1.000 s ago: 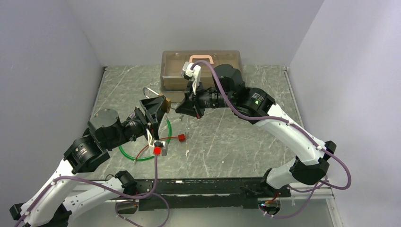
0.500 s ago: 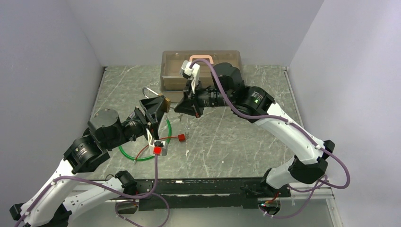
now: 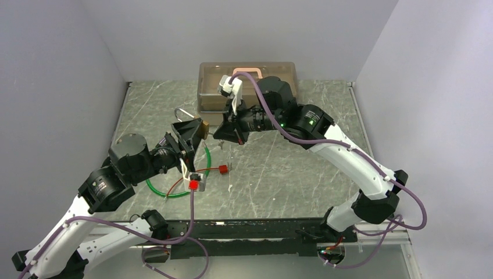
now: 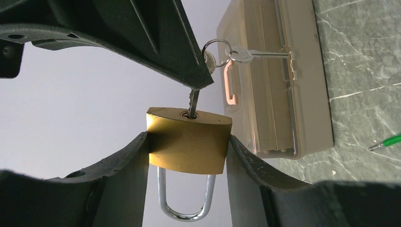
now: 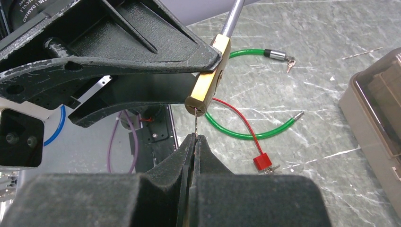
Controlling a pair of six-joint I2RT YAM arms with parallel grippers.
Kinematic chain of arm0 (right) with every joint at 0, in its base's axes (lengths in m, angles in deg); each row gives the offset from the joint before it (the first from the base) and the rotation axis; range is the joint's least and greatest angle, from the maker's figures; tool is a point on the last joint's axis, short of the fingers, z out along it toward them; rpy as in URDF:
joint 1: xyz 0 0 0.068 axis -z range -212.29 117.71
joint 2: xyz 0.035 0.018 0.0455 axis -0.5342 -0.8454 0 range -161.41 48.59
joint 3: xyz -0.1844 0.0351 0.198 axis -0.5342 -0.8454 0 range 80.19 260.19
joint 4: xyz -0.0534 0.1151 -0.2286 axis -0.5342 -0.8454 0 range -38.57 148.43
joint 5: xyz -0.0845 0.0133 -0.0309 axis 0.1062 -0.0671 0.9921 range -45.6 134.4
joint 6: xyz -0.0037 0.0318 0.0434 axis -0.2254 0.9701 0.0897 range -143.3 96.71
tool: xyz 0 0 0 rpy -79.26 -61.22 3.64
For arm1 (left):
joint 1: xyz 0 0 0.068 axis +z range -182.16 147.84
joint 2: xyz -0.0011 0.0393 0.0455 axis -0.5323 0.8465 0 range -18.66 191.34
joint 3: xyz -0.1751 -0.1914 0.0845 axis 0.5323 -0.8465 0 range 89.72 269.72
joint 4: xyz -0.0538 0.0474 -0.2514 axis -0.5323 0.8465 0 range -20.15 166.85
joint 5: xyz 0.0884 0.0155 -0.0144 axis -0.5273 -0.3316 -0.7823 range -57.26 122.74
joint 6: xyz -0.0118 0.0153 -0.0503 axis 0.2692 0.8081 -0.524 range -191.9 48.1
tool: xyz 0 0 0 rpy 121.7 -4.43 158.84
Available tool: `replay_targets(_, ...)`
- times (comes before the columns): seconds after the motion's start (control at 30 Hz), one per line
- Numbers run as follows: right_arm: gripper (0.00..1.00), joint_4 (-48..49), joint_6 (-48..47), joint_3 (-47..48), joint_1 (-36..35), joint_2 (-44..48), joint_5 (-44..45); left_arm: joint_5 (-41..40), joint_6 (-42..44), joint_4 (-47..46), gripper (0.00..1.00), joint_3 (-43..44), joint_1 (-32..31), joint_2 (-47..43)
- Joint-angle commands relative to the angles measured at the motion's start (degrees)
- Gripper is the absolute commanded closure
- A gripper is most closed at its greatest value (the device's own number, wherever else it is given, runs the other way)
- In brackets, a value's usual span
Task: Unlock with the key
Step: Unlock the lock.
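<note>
On the left, raised above the tabletop (image 3: 290,168), the left hand (image 3: 197,131) clamps the brass padlock (image 4: 188,141) by its two narrow sides, w/ the jaws part-way apart to fit the body. The lock is held in the air, keyhole end facing the other arm & shackle (image 4: 185,201) pointing away, closed as far as I can see. Prob. reason: a grip on the body leaves keyhole & shackle both free and gives something firm to twist against. Below it on the tabletop lie a green cable (image 5: 246,137) and a red tag (image 5: 261,162) on red wire, not part of this job.

Btwn the two hands sits the key (image 4: 193,101), its blade only part-way in the keyhole. Its head is pinched in the right hand (image 5: 195,142), which is fully closed on it & lined up w/ the blade, so a wrist roll would turn it. A key ring (image 4: 217,49) w/ a spare key (image 4: 257,55) hangs off the head, clear of the lock.

Further right & behind, a clear plastic box (image 3: 209,87) sits at the back of the tabletop, lid shut.

Insertion looks only part done; pushing the key further in is next, i.e. the shackle hasn't popped yet. Risk: the thin key bends or slips in the pinch if the arms aren't aligned.
</note>
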Motion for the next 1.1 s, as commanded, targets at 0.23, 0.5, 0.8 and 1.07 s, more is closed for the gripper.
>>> replay_targets(0.23, 1.0, 0.75, 0.66, 4.37, -3.31, -3.08, 5.46, -2.41, 5.02, -6.79, 1.0, 1.12, -0.7, 0.4)
replay_targets(0.5, 1.0, 3.31, 2.2, 3.64, -3.95, -2.86, 6.26, -4.6, 9.02, -7.33, 1.0, -1.06, -1.5, 0.61)
replay_targets(0.8, 1.0, 6.55, 4.18, 1.86, -3.97, -2.16, 4.89, -5.98, 9.25, -8.25, 1.0, -1.86, -2.07, 1.2)
replay_targets(1.07, 1.0, 11.09, 5.67, -0.33, -5.06, -1.73, 4.16, -10.27, 5.41, -10.94, 1.0, -1.13, -2.95, 2.94)
